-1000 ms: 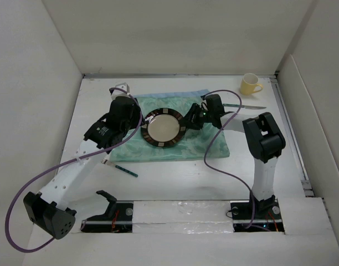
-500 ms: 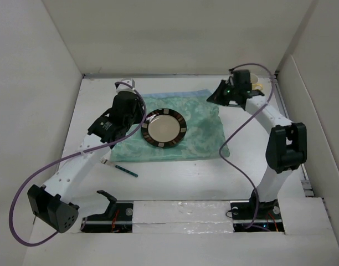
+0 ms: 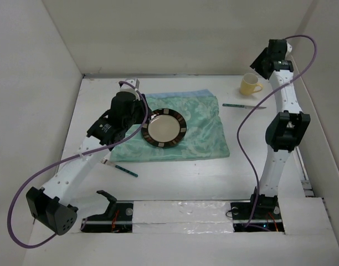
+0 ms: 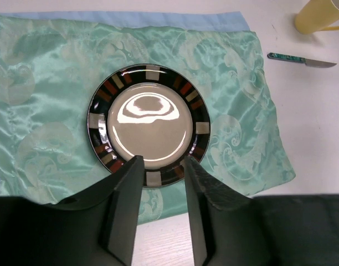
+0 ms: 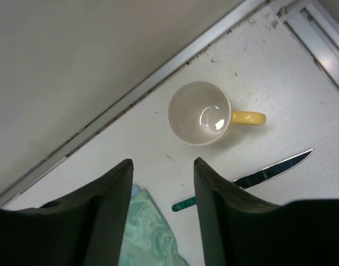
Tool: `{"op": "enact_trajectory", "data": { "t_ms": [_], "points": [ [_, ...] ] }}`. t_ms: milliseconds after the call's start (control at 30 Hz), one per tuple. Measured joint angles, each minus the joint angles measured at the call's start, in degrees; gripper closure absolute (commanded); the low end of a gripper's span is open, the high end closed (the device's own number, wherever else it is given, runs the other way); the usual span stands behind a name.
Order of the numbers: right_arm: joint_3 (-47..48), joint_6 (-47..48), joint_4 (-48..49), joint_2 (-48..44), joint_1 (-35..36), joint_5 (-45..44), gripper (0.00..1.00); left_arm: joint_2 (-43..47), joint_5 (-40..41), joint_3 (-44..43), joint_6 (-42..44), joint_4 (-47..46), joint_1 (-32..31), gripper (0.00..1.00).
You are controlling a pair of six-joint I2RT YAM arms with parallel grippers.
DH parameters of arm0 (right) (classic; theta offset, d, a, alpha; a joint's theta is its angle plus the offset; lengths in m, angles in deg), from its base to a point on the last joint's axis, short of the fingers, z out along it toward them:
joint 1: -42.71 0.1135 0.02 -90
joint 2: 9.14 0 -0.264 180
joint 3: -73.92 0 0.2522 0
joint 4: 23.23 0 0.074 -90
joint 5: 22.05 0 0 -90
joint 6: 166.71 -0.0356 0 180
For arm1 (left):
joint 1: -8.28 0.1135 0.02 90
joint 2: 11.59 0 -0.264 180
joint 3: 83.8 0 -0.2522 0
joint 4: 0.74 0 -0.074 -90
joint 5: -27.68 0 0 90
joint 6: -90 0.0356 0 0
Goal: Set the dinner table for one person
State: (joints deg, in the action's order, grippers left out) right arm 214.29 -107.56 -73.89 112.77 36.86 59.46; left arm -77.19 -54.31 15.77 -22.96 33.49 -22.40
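White table [image 3: 175, 180] fills the top view, with a green mat [image 3: 205, 136] and plate [image 3: 165, 128] at frame centre and a mug [image 3: 249, 84] and knife [image 3: 244, 106] upper right. Left wrist view: left gripper [image 4: 163, 160] released, jaws apart and empty at the plate's lower rim. Right wrist view: right gripper [image 5: 163, 162] released and empty, mug just above its jaws in frame.

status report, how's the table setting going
left fingers open over plate rim. right fingers open, empty, high above mug. plate on placemat; knife, mug off the mat, far right of table. nothing blocking the mug.
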Motion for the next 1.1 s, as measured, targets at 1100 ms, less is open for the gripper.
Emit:
{"op": "enact_trajectory", "data": {
  "t_ms": [1100],
  "points": [
    [4.4,-7.8,-5.4,15.5,-3.6,1.7,0.53,-7.3,-1.4,0.1,1.4,0.0,0.0,0.66]
  ]
}}
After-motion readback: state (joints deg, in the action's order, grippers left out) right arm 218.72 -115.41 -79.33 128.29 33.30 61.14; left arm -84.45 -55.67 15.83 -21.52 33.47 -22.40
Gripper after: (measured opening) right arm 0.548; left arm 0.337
